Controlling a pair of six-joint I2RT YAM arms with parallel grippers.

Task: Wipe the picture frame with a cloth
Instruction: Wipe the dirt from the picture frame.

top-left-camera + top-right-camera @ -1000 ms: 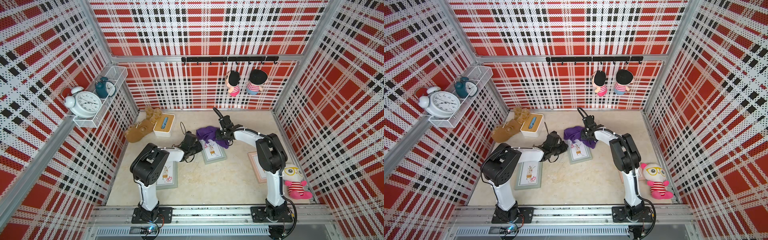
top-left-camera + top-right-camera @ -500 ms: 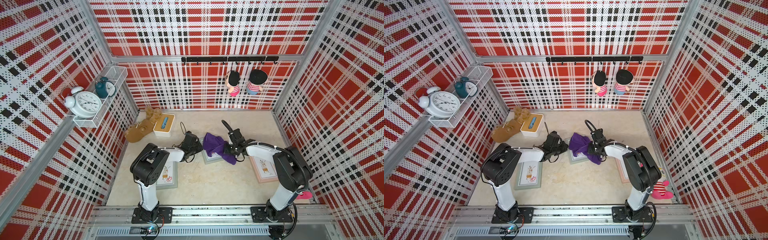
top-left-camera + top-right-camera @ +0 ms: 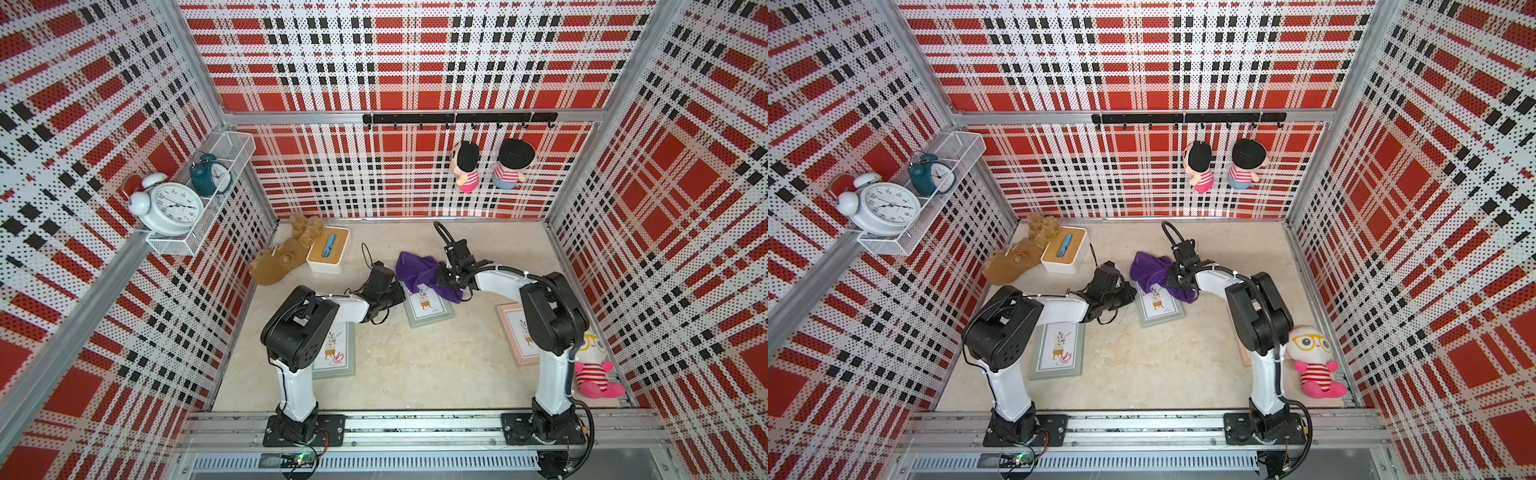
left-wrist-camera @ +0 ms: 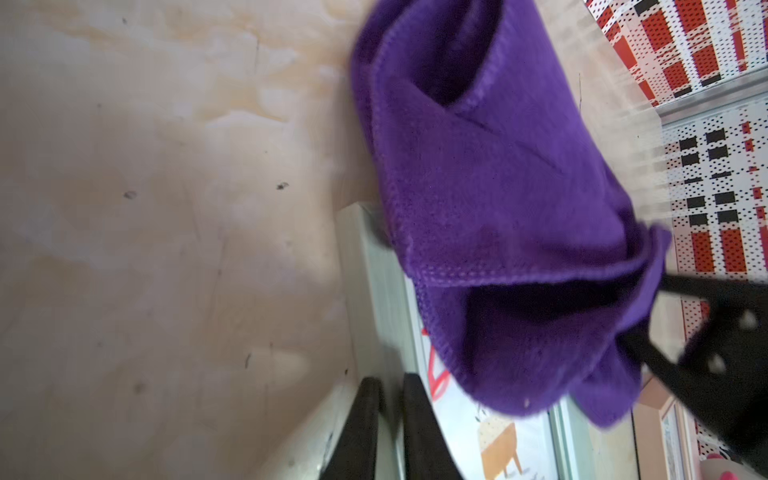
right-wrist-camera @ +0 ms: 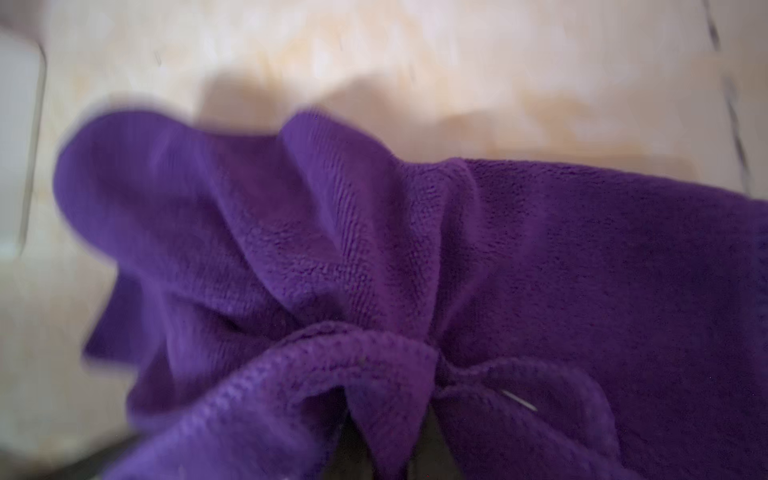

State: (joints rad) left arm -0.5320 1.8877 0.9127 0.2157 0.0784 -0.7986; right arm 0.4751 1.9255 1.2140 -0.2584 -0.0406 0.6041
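Note:
The picture frame [image 3: 433, 311] lies flat mid-table, grey-green rim around a white print, also seen in a top view [image 3: 1162, 311]. My left gripper [image 3: 395, 291] [image 3: 1128, 293] is shut on its left rim; in the left wrist view the rim [image 4: 374, 266] runs between the two black fingers [image 4: 390, 415]. The purple cloth [image 3: 415, 270] [image 3: 1148, 268] [image 4: 498, 208] is draped over the frame's far end. My right gripper [image 3: 441, 278] [image 3: 1174, 276] is shut on a bunched fold of the cloth [image 5: 374, 249], whose folds hide most of its fingers [image 5: 386, 449].
A second grey-green frame [image 3: 336, 357] lies by the left arm's base. A pink frame [image 3: 513, 332] lies by the right arm. A tissue box [image 3: 328, 249] and a brown plush [image 3: 278, 262] sit at the far left. A plush with glasses [image 3: 594, 365] sits at the near right.
My right gripper dragged the cloth toward the near side across the frame, then back to the frame's far end. The left gripper and the frame have stayed put.

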